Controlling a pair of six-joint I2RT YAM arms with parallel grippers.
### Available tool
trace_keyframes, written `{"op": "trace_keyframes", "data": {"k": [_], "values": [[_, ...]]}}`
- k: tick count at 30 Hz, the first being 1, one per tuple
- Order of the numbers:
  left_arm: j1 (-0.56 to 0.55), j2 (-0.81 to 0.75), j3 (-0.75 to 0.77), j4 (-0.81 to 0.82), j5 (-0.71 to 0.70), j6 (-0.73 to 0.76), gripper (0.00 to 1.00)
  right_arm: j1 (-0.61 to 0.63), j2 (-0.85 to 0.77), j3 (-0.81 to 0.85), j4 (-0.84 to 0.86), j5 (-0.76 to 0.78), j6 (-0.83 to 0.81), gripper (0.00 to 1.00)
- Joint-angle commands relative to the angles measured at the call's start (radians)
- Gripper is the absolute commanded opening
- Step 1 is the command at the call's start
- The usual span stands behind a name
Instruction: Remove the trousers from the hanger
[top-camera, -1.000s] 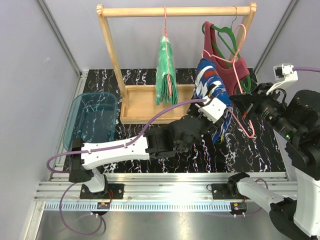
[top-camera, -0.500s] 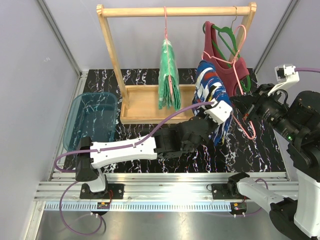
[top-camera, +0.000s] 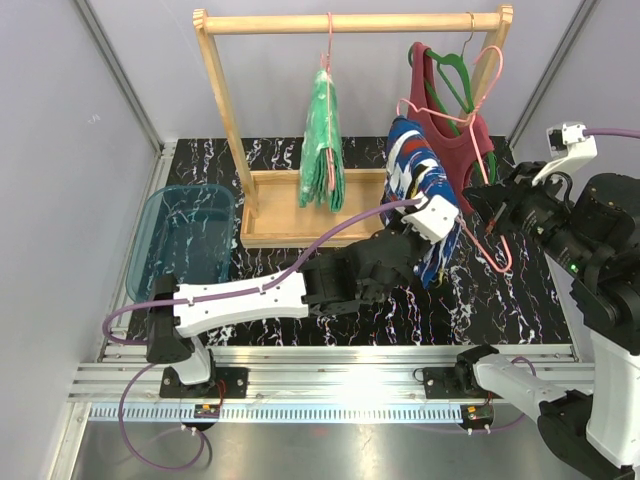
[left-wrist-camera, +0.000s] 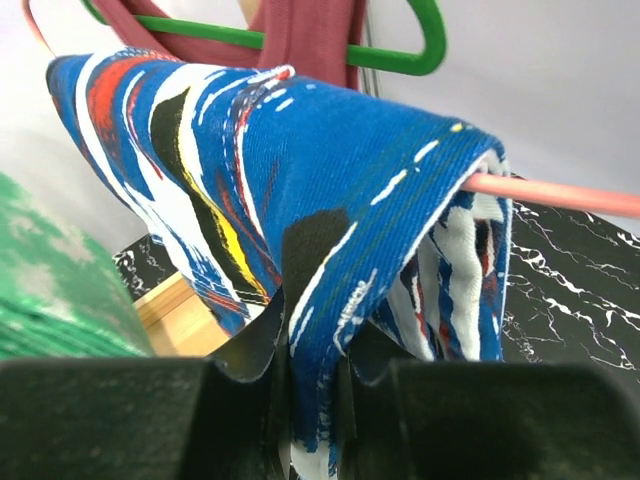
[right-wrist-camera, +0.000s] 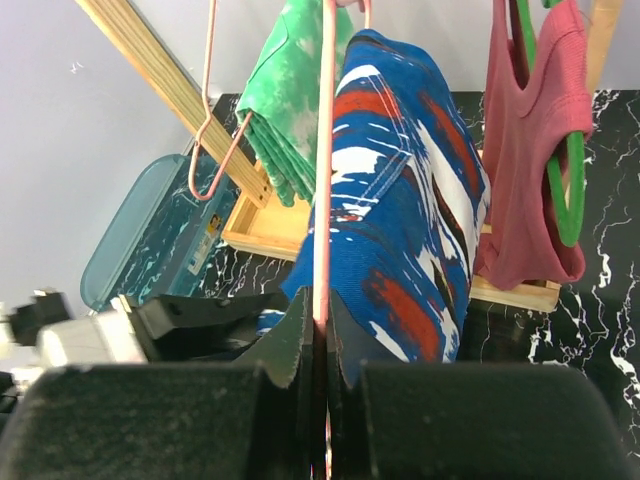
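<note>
The blue patterned trousers (top-camera: 415, 165) hang folded over the bar of a pink hanger (top-camera: 497, 262), in front of the rack. In the right wrist view my right gripper (right-wrist-camera: 320, 320) is shut on that hanger's thin pink rod (right-wrist-camera: 326, 150), with the blue trousers (right-wrist-camera: 400, 220) just beyond. My left gripper (left-wrist-camera: 312, 370) is shut on the lower hem of the blue trousers (left-wrist-camera: 330, 150); the pink hanger bar (left-wrist-camera: 560, 193) pokes out of the fold at right. The green-and-white trousers (top-camera: 322, 140) hang on another pink hanger from the rail.
The wooden rack (top-camera: 350, 22) stands on a wooden tray base (top-camera: 290, 215) at the back. A maroon tank top (top-camera: 450, 130) on a green hanger (top-camera: 455, 75) hangs at the rail's right end. A teal bin (top-camera: 185, 245) sits at the left.
My left gripper has closed onto the blue trousers' hem and shifted slightly right. The green trousers have swung a little to the left.
</note>
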Motion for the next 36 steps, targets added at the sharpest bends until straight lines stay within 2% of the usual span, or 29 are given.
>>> {"op": "trace_keyframes", "data": {"k": [1,7,15,29,36], "values": [[-0.001,-0.116,0.044,0.082,-0.015,-0.024,0.0,0.0,-0.008,0.013,0.171,0.009,-0.037,0.0],[-0.021,-0.168,0.077,0.156,0.036,0.01,0.0,0.0,-0.064,-0.127,0.235,-0.087,0.006,0.0],[-0.055,-0.18,0.119,0.283,0.025,0.1,0.0,0.0,-0.107,-0.248,0.214,-0.107,0.017,0.0],[-0.107,-0.205,0.209,0.426,-0.025,0.341,0.0,0.0,-0.268,-0.55,0.133,-0.038,0.018,0.0],[-0.107,-0.202,0.297,0.495,-0.056,0.539,0.0,0.0,-0.319,-0.685,0.133,-0.047,0.026,0.0]]}}
